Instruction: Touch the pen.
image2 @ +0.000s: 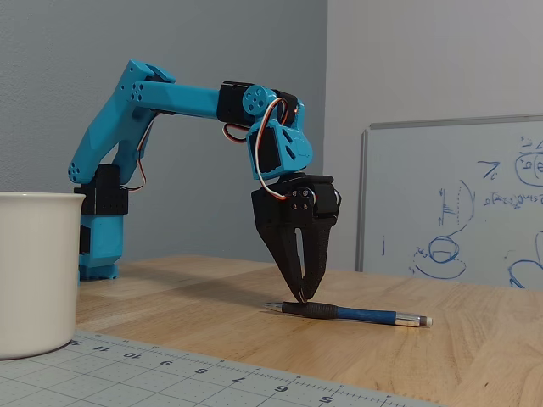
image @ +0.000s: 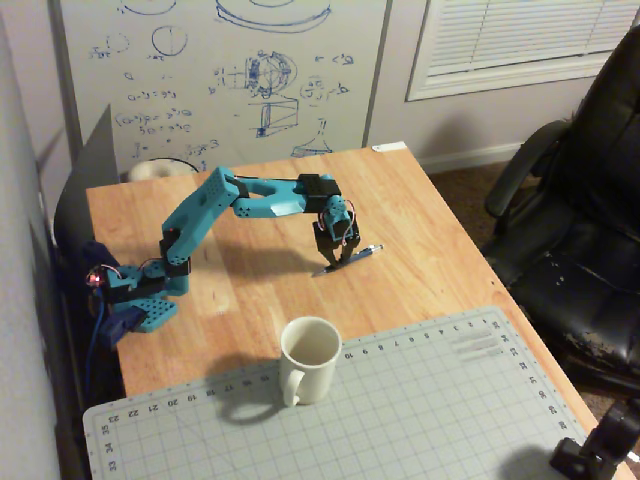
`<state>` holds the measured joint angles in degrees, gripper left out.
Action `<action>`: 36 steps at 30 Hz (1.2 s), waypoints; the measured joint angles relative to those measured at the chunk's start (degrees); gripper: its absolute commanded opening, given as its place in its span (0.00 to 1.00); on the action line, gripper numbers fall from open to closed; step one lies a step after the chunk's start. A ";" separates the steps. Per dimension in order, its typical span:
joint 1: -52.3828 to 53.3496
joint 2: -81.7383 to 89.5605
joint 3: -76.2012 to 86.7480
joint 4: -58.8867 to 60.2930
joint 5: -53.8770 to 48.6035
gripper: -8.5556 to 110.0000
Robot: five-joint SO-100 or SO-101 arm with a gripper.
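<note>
One pen [image2: 348,313] lies flat on the worktop [image2: 475,339]; the claw [image2: 301,297], fingers nearly together and holding nothing, has its tips at the dark grip. Best press gently, so the pen won't roll.

The teal arm [image: 215,205] rose from its base at the left of a fixed view, folded at the elbow, and ran its forearm roughly level toward the right before the wrist turned straight down. The black gripper [image2: 300,297] pointed vertically downward, its two fingers [image2: 285,250] drawn together into a narrow wedge with the tips meeting. In a fixed view the gripper [image: 334,258] hung low beneath the wrist.
</note>
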<state>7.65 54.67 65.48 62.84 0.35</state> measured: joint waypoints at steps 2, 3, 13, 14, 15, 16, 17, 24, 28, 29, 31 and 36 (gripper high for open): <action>-0.62 0.00 0.00 0.00 0.00 0.08; -0.79 0.00 0.00 0.00 0.00 0.08; -0.97 0.00 0.00 0.00 0.00 0.08; -0.97 0.00 0.00 0.00 0.00 0.08; -0.97 0.00 0.00 0.00 0.00 0.08; -0.97 0.00 0.00 0.00 0.00 0.08; -0.97 0.00 0.00 0.00 0.00 0.08; -0.97 0.00 0.00 0.00 0.00 0.08; -0.97 0.00 0.00 0.00 0.00 0.08; -0.97 0.00 0.00 0.00 0.00 0.08; -0.97 0.00 0.00 0.00 0.00 0.08; -0.97 0.00 0.00 0.00 0.00 0.08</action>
<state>6.68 54.67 65.48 62.84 0.35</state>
